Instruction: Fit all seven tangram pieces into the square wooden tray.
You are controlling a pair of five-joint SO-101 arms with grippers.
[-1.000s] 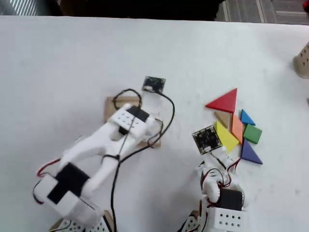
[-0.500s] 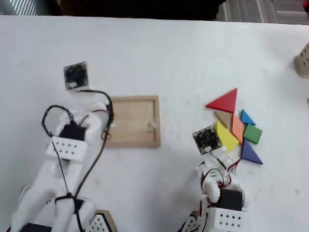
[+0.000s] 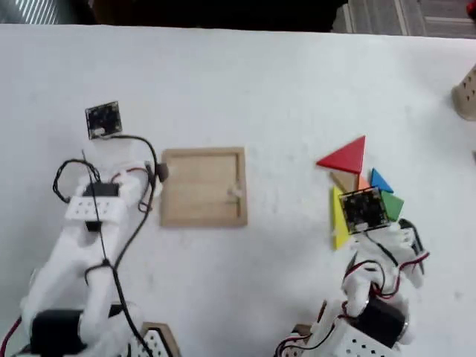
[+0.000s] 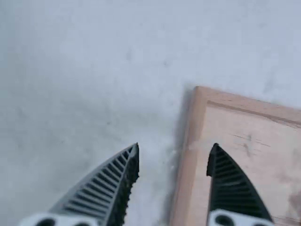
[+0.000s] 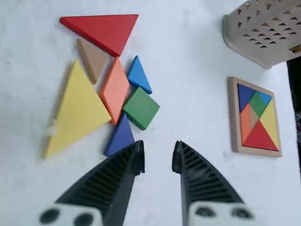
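The square wooden tray (image 3: 203, 186) lies bare in the middle of the table. My left gripper (image 4: 173, 155) is open astride the tray's left rim (image 4: 188, 155), with one finger on the table and one over the tray floor; it appears in the high view at the tray's left edge (image 3: 156, 172). To the right lie the pieces: red triangle (image 5: 101, 30), tan triangle (image 5: 92, 59), yellow triangle (image 5: 77, 110), orange parallelogram (image 5: 115, 89), small blue triangle (image 5: 138, 75), green square (image 5: 141, 108), dark blue triangle (image 5: 120, 139). My right gripper (image 5: 157, 157) is open and empty, just beside the dark blue triangle.
A second small tray (image 5: 256, 117) with a finished coloured puzzle lies beyond the pieces. A beige perforated basket (image 5: 268, 28) stands near it, at the table's right edge (image 3: 467, 93). The right arm's camera board (image 3: 362, 208) covers part of the pieces from above.
The left arm swung off the tray to the left, then brought its gripper to the tray's left rim. The right arm shifted right, over the pieces.
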